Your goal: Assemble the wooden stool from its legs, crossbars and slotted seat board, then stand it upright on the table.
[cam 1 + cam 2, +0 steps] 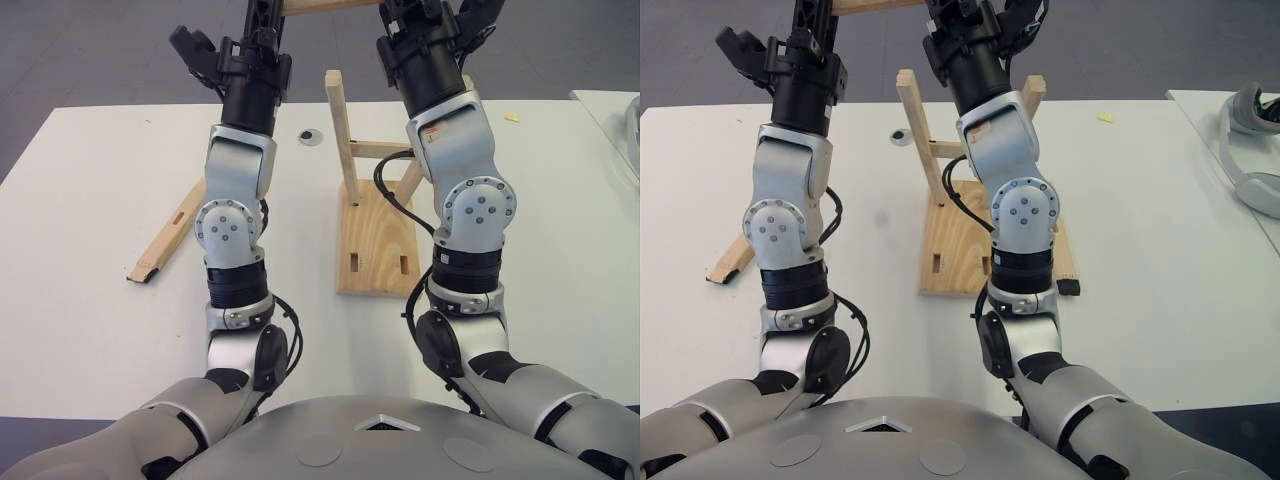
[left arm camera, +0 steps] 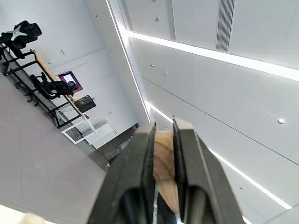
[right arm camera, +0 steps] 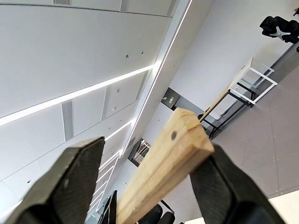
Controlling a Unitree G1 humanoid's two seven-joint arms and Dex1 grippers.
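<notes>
1. Above the counter (image 1: 100, 180), both arms are raised, with a pale wooden bar (image 3: 182, 135) running between them.
2. The left tool (image 2: 162, 128) is clenched on the bar, dark flat pads tight on the grain. The right tool (image 3: 149, 154) is released, spread wider than the bar with a gap on one side.
3. Below, the slotted seat board (image 1: 375, 235) lies flat mid-counter. A leg frame (image 1: 340, 130) stands at its far end, and two rectangular slots (image 1: 355, 262) at the near end are empty.
4. A loose leg (image 1: 168, 235) lies flat, well apart on the robot's left.
5. My call: clench the right tool first, keep the bar level, then square its end over its joint and press straight in.
6. It's bare, square-edged wood, so the fit is probably snug and any tilt would jam.
</notes>
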